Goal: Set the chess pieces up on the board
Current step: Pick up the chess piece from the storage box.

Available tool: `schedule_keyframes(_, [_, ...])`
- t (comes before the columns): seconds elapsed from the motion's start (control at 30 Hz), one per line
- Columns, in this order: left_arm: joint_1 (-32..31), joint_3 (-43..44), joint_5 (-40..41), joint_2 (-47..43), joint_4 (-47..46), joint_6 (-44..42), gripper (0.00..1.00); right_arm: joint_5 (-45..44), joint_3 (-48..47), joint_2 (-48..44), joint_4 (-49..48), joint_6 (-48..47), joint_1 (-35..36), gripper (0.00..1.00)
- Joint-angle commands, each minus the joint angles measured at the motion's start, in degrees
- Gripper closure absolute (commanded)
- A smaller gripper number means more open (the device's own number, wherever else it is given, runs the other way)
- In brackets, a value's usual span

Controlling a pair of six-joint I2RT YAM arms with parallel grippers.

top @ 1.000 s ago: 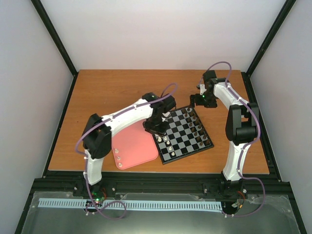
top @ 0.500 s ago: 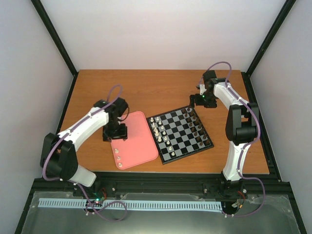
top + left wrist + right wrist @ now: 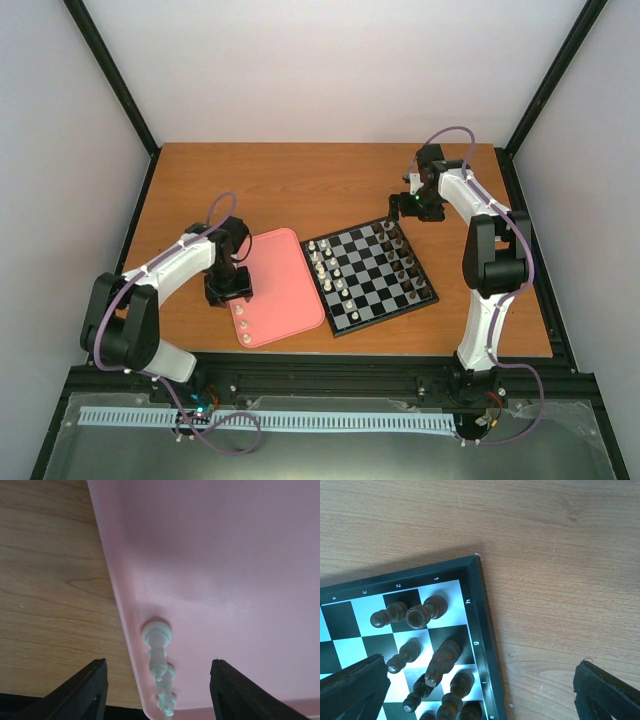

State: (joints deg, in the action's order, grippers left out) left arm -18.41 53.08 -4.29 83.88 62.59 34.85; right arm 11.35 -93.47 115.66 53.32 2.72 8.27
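**A:** Wood-brown across the whole surface [image 3: 300, 180]. Seeing a pink tray [image 3: 285, 275] toward the near left corner, and the board [image 3: 386, 316] just beside it, nearer the right edge. Which step, judging by that?

**B:** Looks like a fetch. Counting a file of chess pieces [image 3: 322, 270] already standing along the board's left side, opposite dark brown pieces [image 3: 402, 262] along its right. Leaves three cream ones in a row at the tray's near left corner, close against its rim.

**A:** And above those three?

**B:** Finding the left end effector [image 3: 228, 290] there, spread wide. Showing fingers [image 3: 90, 690] well apart on either side of the row, gripping nothing and touching no piece.

**A:** And on the other side?

**B:** Spotting the right end effector [image 3: 412, 205] near the board's far right corner, likewise released and empty, hovering beside the dark pieces.

**A:** Next move, then?

**B:** Probably calls for centring on one piece, lowering straight down and closing gently. Worth minding the close neighbours and the rim; easy to tip one over or pinch two at once.
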Motion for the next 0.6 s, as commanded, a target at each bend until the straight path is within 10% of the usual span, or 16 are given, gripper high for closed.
schedule_keyframes(0.0, [0.7, -1.1, -2.9, 0.1, -2.9, 0.7, 0.44, 0.2, -1.1, 0.6, 0.4, -0.6, -0.1, 0.00])
schedule_keyframes(0.57, [0.7, -2.7, -5.1, 3.6, -4.6, -1.5, 0.86, -0.9, -0.3, 0.0, 0.4, -0.7, -0.1, 0.00])
